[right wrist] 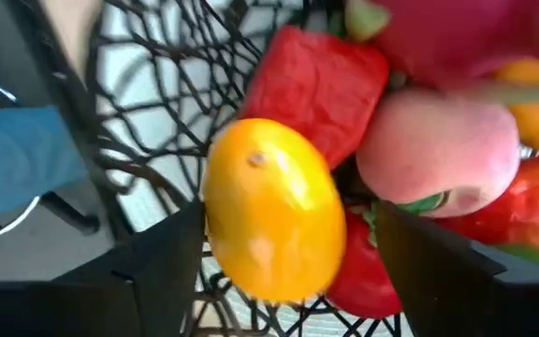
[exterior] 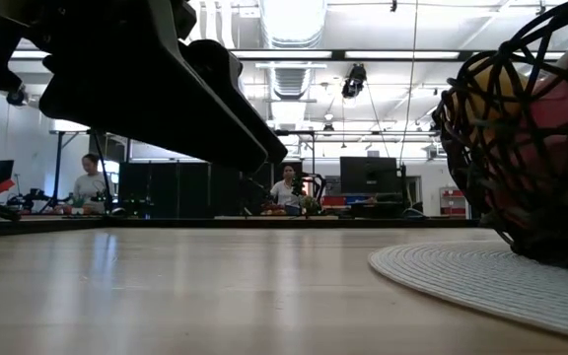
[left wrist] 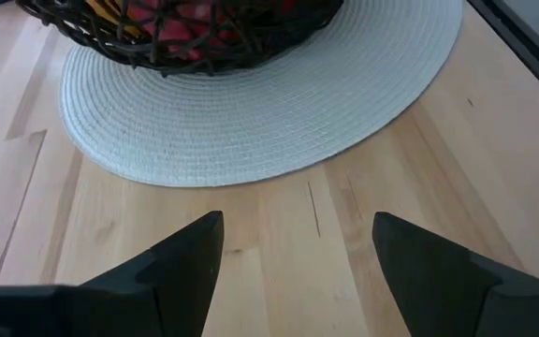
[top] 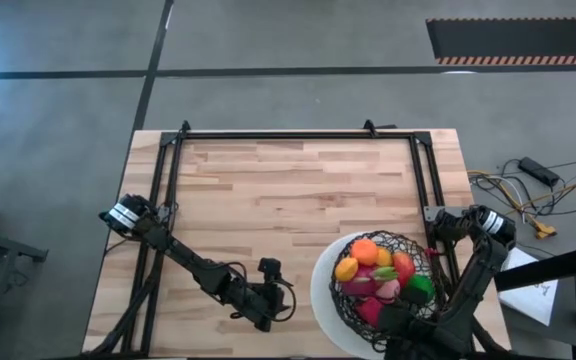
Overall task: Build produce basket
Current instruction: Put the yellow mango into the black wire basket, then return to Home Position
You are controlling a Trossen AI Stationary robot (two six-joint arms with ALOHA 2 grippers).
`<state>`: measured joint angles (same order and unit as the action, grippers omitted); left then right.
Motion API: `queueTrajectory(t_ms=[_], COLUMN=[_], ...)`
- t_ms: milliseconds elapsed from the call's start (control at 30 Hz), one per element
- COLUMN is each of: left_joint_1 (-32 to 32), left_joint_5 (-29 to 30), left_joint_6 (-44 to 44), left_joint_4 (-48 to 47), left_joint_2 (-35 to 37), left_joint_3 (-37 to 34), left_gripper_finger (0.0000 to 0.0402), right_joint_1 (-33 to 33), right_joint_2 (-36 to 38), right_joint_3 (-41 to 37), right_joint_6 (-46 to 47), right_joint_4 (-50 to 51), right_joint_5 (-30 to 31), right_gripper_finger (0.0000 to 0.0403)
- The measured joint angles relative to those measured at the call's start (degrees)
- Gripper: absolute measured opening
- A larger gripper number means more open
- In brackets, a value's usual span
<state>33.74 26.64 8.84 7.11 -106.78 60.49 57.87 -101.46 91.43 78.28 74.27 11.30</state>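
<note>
**Basket full of toy produce at the near right of the surface, both arms close by**

A pale wooden surface (top: 268,200) seen from above, edged by black frame rails (top: 298,134). At its near right corner sits the basket (top: 438,262), a round bowl of black wire mesh on a white woven round base (top: 323,285). The produce (top: 383,272) is piled inside it: orange, yellow, red, magenta-pink and green pieces (all small beside the bowl).

The right claw (right wrist: 288,253) is at the basket's near edge, its two dark fingers spread wide on either side of a glossy orange-yellow fruit (right wrist: 271,220). I cannot tell whether the fingers touch the fruit. Just beside that fruit lie a red piece (right wrist: 321,80) and a pink peach-like piece (right wrist: 438,154).

The left claw (top: 273,300) rests low near the surface, left of the base and apart from it. Its fingers are wide apart and hold nothing; its wrist view shows bare wood between them.

Two people sit at desks in the room far beyond.
</note>
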Motion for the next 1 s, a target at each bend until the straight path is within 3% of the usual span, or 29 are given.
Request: queueTrajectory(t_ms=[167,300,600,700,833,1000], left_joint_1=[0.0,0.0,0.0,0.0,0.0,0.0], left_joint_5=[0.0,0.0,0.0,0.0,0.0,1.1], left_joint_6=[0.0,0.0,0.0,0.0,-0.1,-0.2], left_joint_4=[0.0,0.2,1.6,1.7,3.5,5.7], left_joint_2=[0.0,0.0,0.0,0.0,0.0,1.9], left_joint_3=[0.0,0.0,-0.1,-0.1,-0.1,-0.1], left_gripper_finger=[0.0258,0.0258,0.0258,0.0258,0.0258,0.0258], right_joint_1=[1.0,1.5,1.5,1.7,2.5,2.7], right_joint_2=[1.3,2.0,2.0,2.0,2.7,3.2], right_joint_3=[2.6,3.0,-2.0,-1.9,-0.9,-0.4], right_joint_6=[-2.2,-2.6,-3.3,-5.0,-7.9,-10.6], right_joint_4=[0.2,0.4,-3.0,-2.9,-2.6,-2.8], right_joint_5=[6.0,9.6,9.8,12.3,21.7,41.2], right_gripper_finger=[0.0318,0.0306,0.0191,0.0157,0.0130,0.0118])
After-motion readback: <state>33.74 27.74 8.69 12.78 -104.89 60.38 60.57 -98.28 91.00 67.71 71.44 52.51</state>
